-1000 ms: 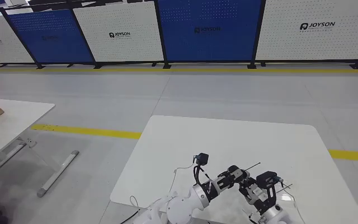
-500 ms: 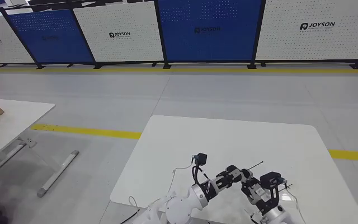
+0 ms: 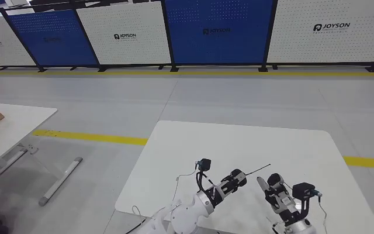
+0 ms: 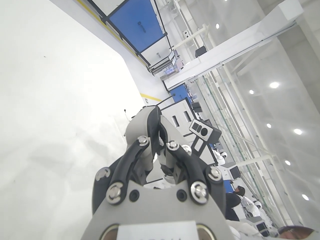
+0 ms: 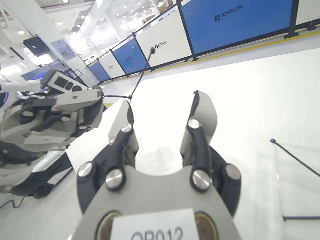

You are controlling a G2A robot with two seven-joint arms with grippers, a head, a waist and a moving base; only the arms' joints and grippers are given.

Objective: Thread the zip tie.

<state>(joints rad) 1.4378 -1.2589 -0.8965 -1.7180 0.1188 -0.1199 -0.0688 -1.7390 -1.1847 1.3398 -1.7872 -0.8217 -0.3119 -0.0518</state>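
Observation:
My left gripper (image 3: 241,175) is shut on a thin black zip tie (image 3: 257,170) well above the white table (image 3: 234,140), near its front edge. In the right wrist view the tie (image 5: 141,76) leaves the left gripper (image 5: 100,95), bends at a small kink and rises to its head. The left wrist view has the fingertips pressed together, with the tie (image 4: 165,101) poking out beyond them. My right gripper (image 5: 162,108) stands open and empty a short way to the right of the tie, also seen from above as the right gripper (image 3: 262,183).
Two spare black zip ties (image 5: 295,159) lie on the table beside my right gripper, one of them (image 5: 300,218) nearer the wrist. The table's far half is bare white surface. Blue and white partition panels (image 3: 216,32) stand well beyond the table.
My right gripper, close against the left gripper and the tie a second ago, has drawn back to the right and stands apart. The left gripper shifted slightly left with the tie.

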